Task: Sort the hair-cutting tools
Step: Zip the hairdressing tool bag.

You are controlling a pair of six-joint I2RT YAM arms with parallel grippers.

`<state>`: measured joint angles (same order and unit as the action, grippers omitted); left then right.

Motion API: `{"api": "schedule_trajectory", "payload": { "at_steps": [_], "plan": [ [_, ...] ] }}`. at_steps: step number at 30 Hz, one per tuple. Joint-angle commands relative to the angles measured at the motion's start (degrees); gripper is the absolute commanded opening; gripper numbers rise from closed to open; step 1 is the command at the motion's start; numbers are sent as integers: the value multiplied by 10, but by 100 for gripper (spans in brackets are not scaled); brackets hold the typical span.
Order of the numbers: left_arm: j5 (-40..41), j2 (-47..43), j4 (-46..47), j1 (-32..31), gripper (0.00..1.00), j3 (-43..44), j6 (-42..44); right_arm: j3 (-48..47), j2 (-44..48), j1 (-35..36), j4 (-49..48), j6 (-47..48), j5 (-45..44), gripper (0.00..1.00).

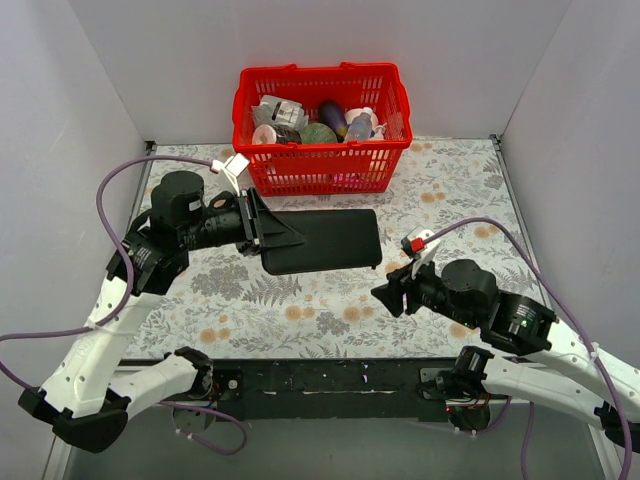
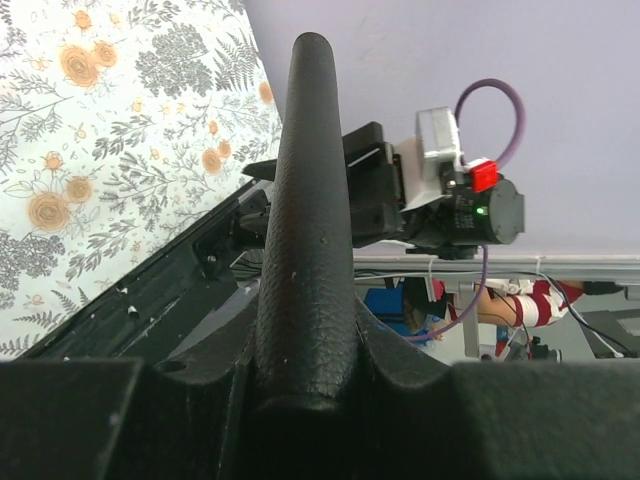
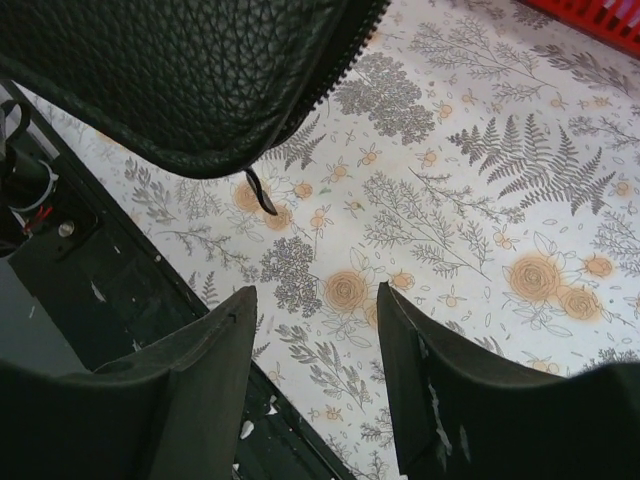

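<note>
From above, the left end effector (image 1: 266, 232) is closed narrowly on the left edge of the black case (image 1: 325, 242), which lies flat-on to the camera over the middle of the floral bench (image 1: 455, 200). The right end effector (image 1: 386, 296) hangs just beyond the case's near right corner, its jaws parted and holding nothing. A red basket (image 1: 320, 168) of bottles and packets stands at the far side, near the case's far edge.

In the left wrist view, the case runs edge-on up between the two fingers (image 2: 90, 415), pinched at its base, with the right arm beyond it.

In the right wrist view, both fingers (image 3: 180, 400) stand apart with bare bench between them. The case's corner fills the top left, and a zipper pull (image 3: 262, 195) dangles from its edge.

Where the scissors and comb are cannot be told from any view.
</note>
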<state>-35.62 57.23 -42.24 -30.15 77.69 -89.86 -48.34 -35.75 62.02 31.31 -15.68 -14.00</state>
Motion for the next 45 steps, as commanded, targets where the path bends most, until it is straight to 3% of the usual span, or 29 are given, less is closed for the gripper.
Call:
{"api": "schedule_trajectory", "payload": {
  "at_steps": [1, 7, 26, 29, 33, 38, 42, 45],
  "plan": [
    [-36, -26, 35, 2, 0, 5, -18, 41, 26, 3, -119, 57, 50, 61],
    [-41, -31, 36, 2, 0, 6, -21, 55, 39, 2, -167, 87, 77, 66],
    [-62, -41, 61, 3, 0, -25, -36, 18, 16, 2, -216, 128, 83, 62],
    [-66, -41, 63, 2, 0, -25, -37, 17, 16, 3, -220, 128, 80, 53],
    [-66, -41, 60, 2, 0, -23, -35, 14, 15, 3, -221, 128, 78, 33],
    [-65, -34, 48, 2, 0, -2, -27, 1, 16, 4, -181, 127, 77, 21],
    [-74, -31, 47, 2, 0, 6, -26, -5, 29, 3, -161, 130, 64, 1],
    [-88, -28, 44, 2, 0, 4, -22, -18, 34, 2, -141, 139, 64, 1]
  ]
}}
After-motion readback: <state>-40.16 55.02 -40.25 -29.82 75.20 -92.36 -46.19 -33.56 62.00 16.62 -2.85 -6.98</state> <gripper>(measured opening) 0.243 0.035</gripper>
